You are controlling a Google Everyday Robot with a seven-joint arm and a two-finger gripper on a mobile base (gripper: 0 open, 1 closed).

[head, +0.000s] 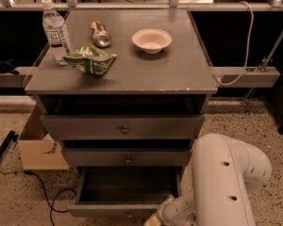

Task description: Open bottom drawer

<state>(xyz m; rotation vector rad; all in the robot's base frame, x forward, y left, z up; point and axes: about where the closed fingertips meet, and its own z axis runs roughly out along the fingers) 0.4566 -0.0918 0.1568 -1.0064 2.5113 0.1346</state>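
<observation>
One gripper (154,220) sits low at the right end of the bottom drawer (125,186), against its front panel and partly cut off by the frame. It is open. That drawer stands pulled out beneath the desk's front edge. The white arm (224,182) rises beside the front right corner of the desk (179,69). On top, a bottle (55,30) stands by the middle of the left edge and a green bag (91,60) lies by the left edge. A can (100,34) and a bowl (152,40) lie toward the back edge.

Claw (153,220) at right end of bottom drawer (108,210), cropped by lower frame edge; white arm (221,182) hides drawer's right front corner.
</observation>
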